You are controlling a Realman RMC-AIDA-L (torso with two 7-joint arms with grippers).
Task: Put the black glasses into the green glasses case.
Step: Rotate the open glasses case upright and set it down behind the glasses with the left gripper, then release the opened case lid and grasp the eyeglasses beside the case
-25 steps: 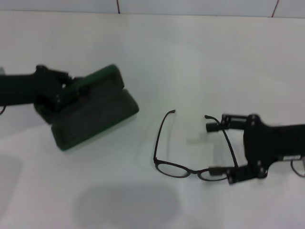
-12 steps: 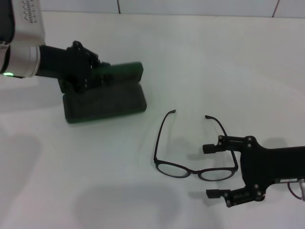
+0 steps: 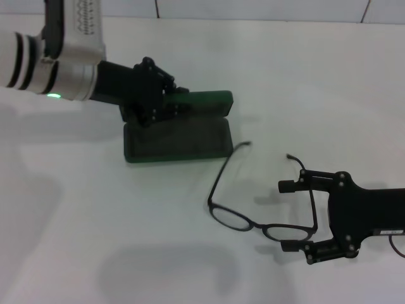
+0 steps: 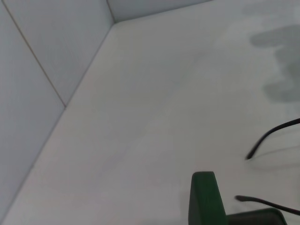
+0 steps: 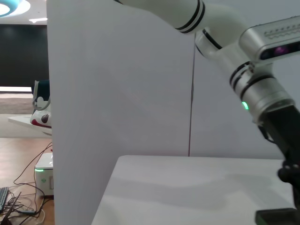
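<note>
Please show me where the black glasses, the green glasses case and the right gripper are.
black glasses (image 3: 231, 219): head view, left lens.
green glasses case (image 3: 180, 142): head view, base.
right gripper (image 3: 289, 216): head view, between fingertips.

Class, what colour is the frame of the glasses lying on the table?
Black: the black glasses have a thin black frame, clearest in the head view.

Head cam looks down over the white table (image 3: 190, 253). Left wrist cam skims low beside the green glasses case (image 4: 204, 199), shared with head. Right wrist cam faces sideways toward the wall.
</note>
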